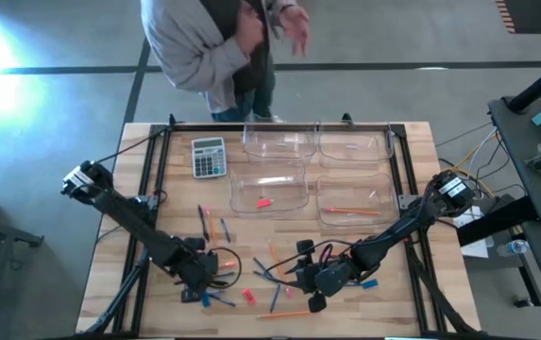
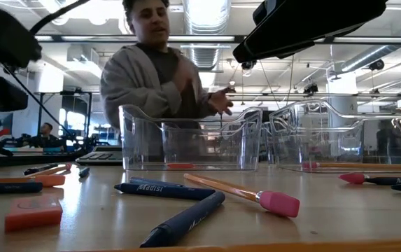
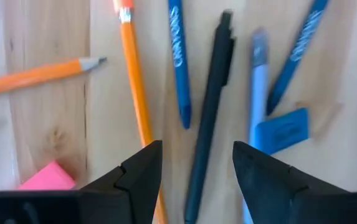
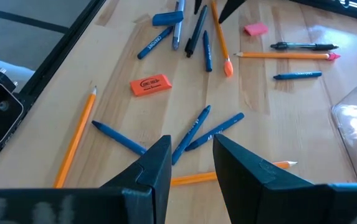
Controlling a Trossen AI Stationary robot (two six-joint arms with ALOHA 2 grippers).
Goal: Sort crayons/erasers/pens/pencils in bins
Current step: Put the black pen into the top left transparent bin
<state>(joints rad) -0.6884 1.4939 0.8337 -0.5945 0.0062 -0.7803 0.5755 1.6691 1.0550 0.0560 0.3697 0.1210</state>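
From above, the wooden worktop (image 1: 157, 161) carries four clear bins (image 1: 269, 187) in a block at the far side, with a grey calculator (image 1: 209, 157) just beside them. One bin holds a pink eraser (image 1: 263, 201), another a pencil (image 1: 350, 210). The rest of the stationery lies scattered across the near half. The left gripper (image 1: 204, 276) sits low over the near-left cluster; the right gripper (image 1: 319, 280) hangs above the near-middle scatter. A person (image 1: 218, 38) stands beyond the far edge.

At table height, a pencil with a pink end (image 2: 245, 194) lies across dark blue crayons (image 2: 165, 190), an orange eraser (image 2: 33, 213) sits close by, and the bins stand behind.

The left wrist view shows the jaws partly apart and empty, straddling a black pen (image 3: 209, 118). An orange pencil (image 3: 136, 93) lies just beside one jaw, a blue crayon (image 3: 179, 62) between them, and a light blue eraser (image 3: 283, 129) off the other side.

The right wrist view shows those jaws partly apart, holding nothing, above crossed blue crayons (image 4: 194, 130) and a pencil (image 4: 75, 143).

The pen looks light, stiff and smooth, so it could roll or slip. Taking it mid-barrel, square across, seems safest. Its neighbours are close enough to be nudged.
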